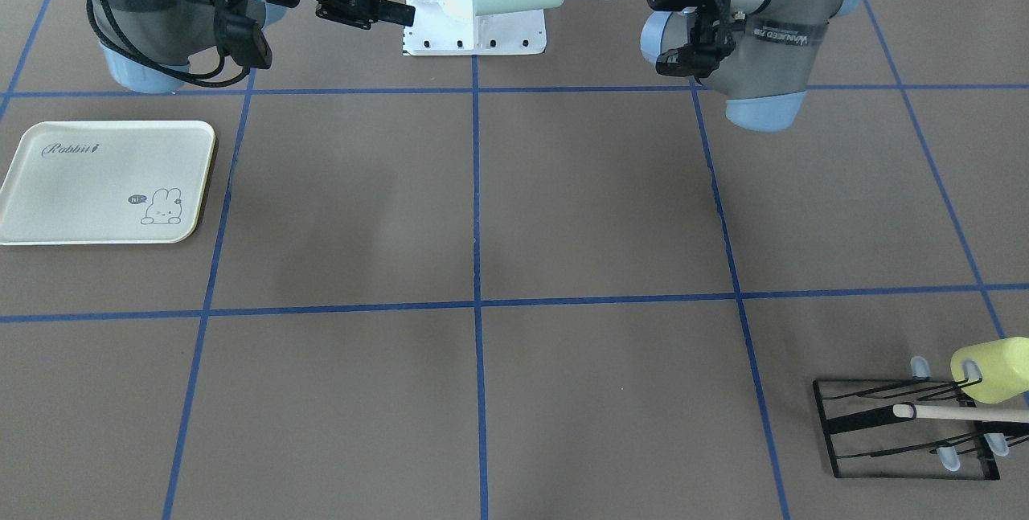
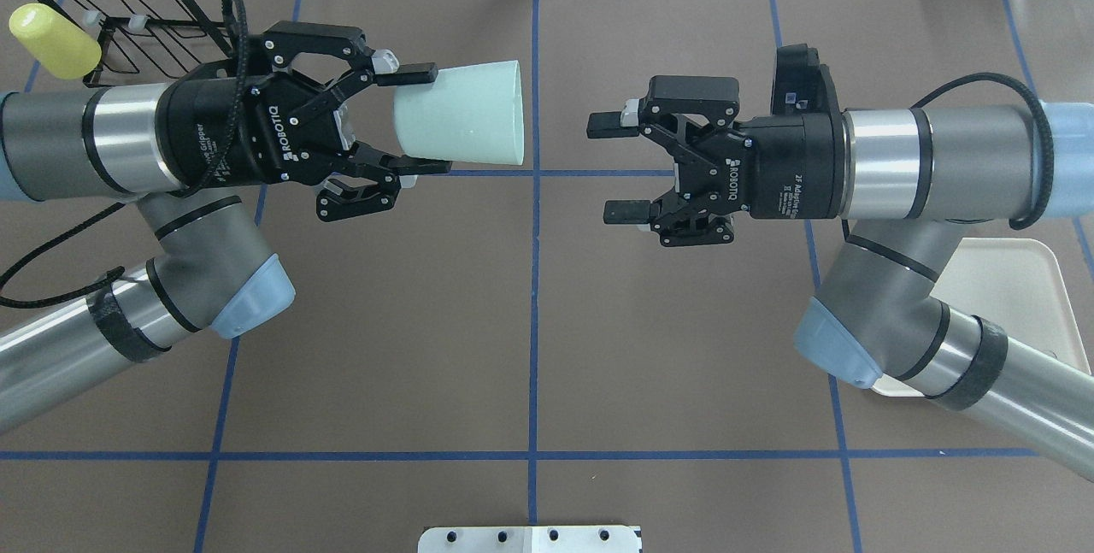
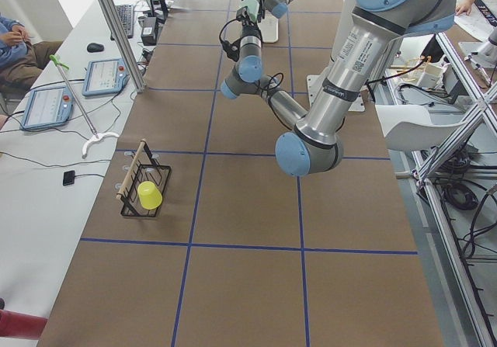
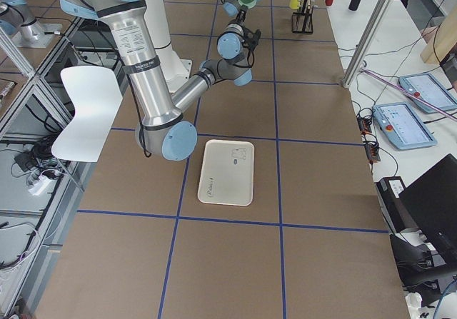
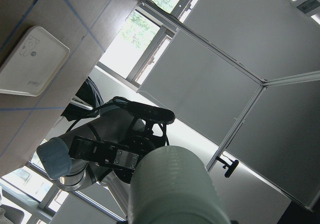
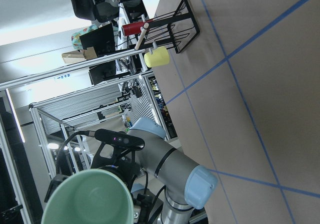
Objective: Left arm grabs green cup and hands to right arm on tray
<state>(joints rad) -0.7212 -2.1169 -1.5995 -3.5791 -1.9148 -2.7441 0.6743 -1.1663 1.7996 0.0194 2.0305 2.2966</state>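
the left gripper [image 2: 423,119] clamps the green cup [image 2: 466,113] sideways, mouth toward 3 o'clock. there the right gripper [image 2: 611,168] gapes wide, not touching it.

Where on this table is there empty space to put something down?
The whole middle is bare: the brown squares between the tray and the black rack with its yellow cup. The tray itself is empty too. It is crowded only up in the air, where the left gripper holds the green cup facing the open right gripper.
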